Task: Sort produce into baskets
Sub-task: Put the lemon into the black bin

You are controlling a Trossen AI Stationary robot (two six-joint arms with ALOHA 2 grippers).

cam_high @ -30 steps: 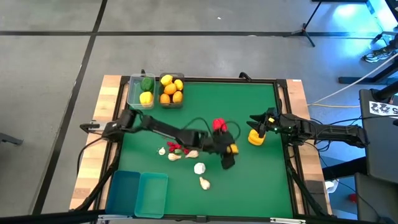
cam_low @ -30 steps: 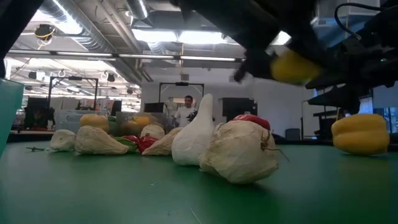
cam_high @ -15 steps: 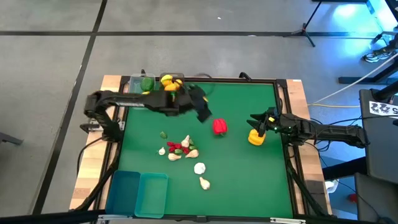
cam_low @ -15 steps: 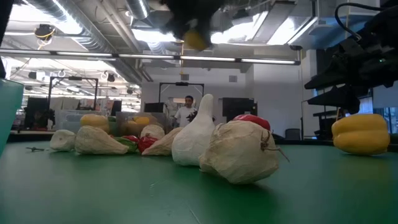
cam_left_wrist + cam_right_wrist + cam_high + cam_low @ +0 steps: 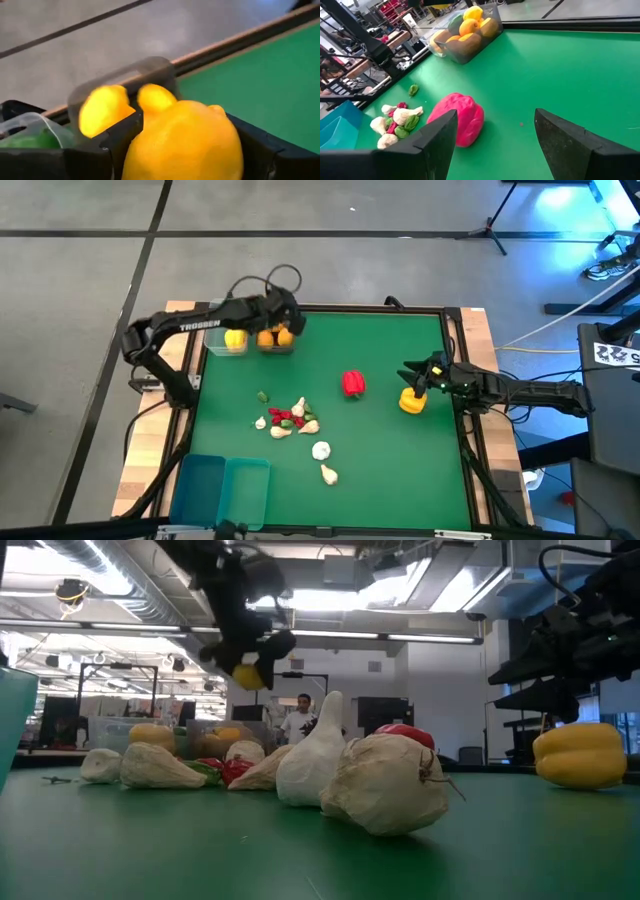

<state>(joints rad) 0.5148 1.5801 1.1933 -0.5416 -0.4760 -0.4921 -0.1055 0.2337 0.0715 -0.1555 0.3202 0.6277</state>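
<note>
My left gripper (image 5: 274, 320) hangs over the two clear baskets (image 5: 213, 340) at the table's far left, shut on a yellow lemon (image 5: 182, 142). In the low view the lemon (image 5: 247, 675) hangs high above the table. One basket holds lemons and oranges (image 5: 470, 31), the other a green pepper (image 5: 37, 139) and a yellow piece. A red pepper (image 5: 352, 383) lies mid-table. My right gripper (image 5: 422, 377) stands open next to a yellow pepper (image 5: 411, 402) at the right, nothing between its fingers (image 5: 427, 145). My left gripper pinches the lemon by its two opposite sides (image 5: 137, 145) between its two fingers (image 5: 117, 137). The fingers slant down toward the table's far edge. The lemon is lifted clear, above the basket of lemons and oranges.
Garlic bulbs and small red and green chilies lie in a cluster (image 5: 285, 420) left of centre, with two more garlic bulbs (image 5: 321, 450) nearer the front. Two teal bins (image 5: 222, 490) stand at the near left corner. Bare green mat lies between the red pepper and the baskets.
My left gripper has swung fast from the table's middle toward the far left corner, rising and turning, with the lemon kept between its fingers. The lemon now hangs over the clear baskets.
</note>
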